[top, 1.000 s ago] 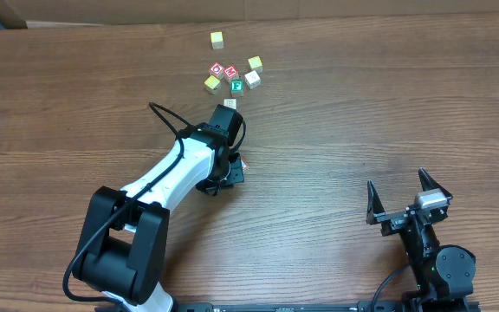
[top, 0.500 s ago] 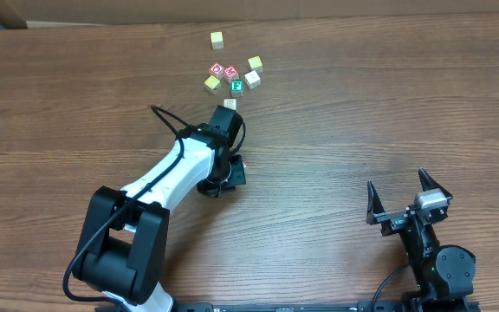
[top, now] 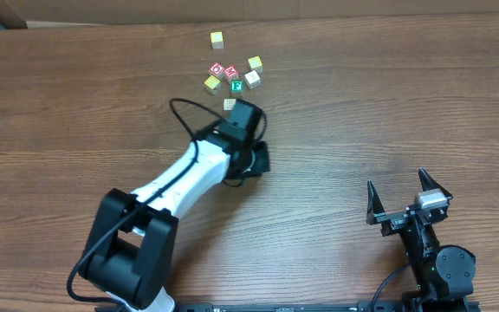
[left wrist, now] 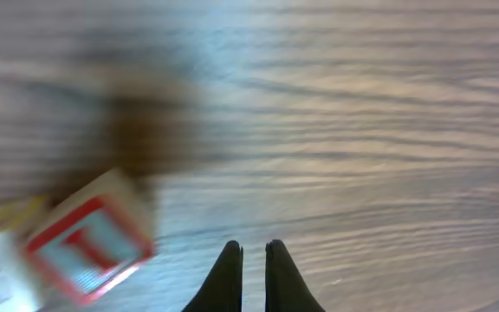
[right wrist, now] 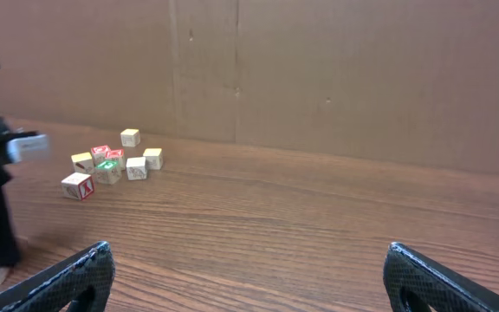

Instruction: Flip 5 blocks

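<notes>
**Overhead.** The blocks (top: 236, 86) are gathered at the far side of the worktop (top: 388, 104). Most are packed in a tight cluster, one is set apart beyond it, and one pale cube (top: 230, 104) lies just beside the left arm (top: 189, 169). The left gripper (top: 252, 159) is held low near this group, probably so that a cube can be tipped over rather than carried. The right gripper (top: 398, 201) is parked well apart at the near edge.

**Left wrist.** The left gripper's fingers (left wrist: 225, 276) are pressed together with nothing between them. A block with a red "I" (left wrist: 89, 247) lies tilted and blurred beside them, not touched.

**Right wrist.** The cluster is seen far off to the left, with a red-printed cube (right wrist: 77, 185) nearest. The right gripper is spread wide and empty, and is judged to be kept back so that the left arm's working space stays uncrowded.
</notes>
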`<state>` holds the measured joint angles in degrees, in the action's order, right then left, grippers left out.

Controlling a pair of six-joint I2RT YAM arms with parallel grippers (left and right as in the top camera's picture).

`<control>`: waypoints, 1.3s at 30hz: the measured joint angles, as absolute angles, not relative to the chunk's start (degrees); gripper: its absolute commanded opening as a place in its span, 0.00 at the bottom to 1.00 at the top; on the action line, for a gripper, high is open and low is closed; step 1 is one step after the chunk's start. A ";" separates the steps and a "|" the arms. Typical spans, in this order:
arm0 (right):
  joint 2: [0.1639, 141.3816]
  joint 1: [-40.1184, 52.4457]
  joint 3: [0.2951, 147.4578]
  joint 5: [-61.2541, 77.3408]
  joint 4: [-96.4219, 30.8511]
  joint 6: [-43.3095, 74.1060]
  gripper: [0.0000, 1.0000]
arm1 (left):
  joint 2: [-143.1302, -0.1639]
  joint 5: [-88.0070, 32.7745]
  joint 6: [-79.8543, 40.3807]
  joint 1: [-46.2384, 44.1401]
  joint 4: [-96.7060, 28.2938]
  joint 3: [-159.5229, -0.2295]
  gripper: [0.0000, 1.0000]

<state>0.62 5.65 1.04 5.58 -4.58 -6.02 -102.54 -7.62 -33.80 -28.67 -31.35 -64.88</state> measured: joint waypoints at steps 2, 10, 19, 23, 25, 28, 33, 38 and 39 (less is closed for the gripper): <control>0.62 5.65 1.04 5.58 -4.58 -6.00 1.00 | -102.54 -4.36 -34.20 -31.03 -29.10 -64.90 0.04; 0.62 5.65 1.04 5.61 -4.60 -6.02 1.00 | -104.60 7.22 -34.37 -35.64 -27.35 -64.99 0.04; 0.62 5.65 1.04 5.58 -4.58 -6.00 1.00 | -106.52 12.19 -30.70 -35.16 -25.23 -64.99 0.04; 0.62 5.65 1.04 5.61 -4.58 -5.98 1.00 | -108.51 13.15 -29.39 -35.16 -25.12 -64.99 0.04; 0.62 5.65 1.04 5.58 -4.58 -6.02 1.00 | -108.99 14.22 -28.67 -35.16 -25.43 -64.99 0.04; 0.62 5.65 1.04 5.58 -4.58 -6.00 1.00 | -109.03 15.31 -27.55 -35.16 -25.71 -64.99 0.04; 0.62 5.65 1.04 5.61 -4.58 -6.02 1.00 | -109.03 16.10 -26.33 -35.16 -27.70 -64.99 0.04; 0.62 5.65 1.04 5.61 -4.58 -6.02 1.00 | -109.03 16.16 -25.91 -35.16 -29.04 -65.01 0.05; 0.62 5.65 1.04 5.61 -4.58 -6.02 1.00 | -109.03 16.16 -25.89 -35.16 -29.17 -65.01 0.04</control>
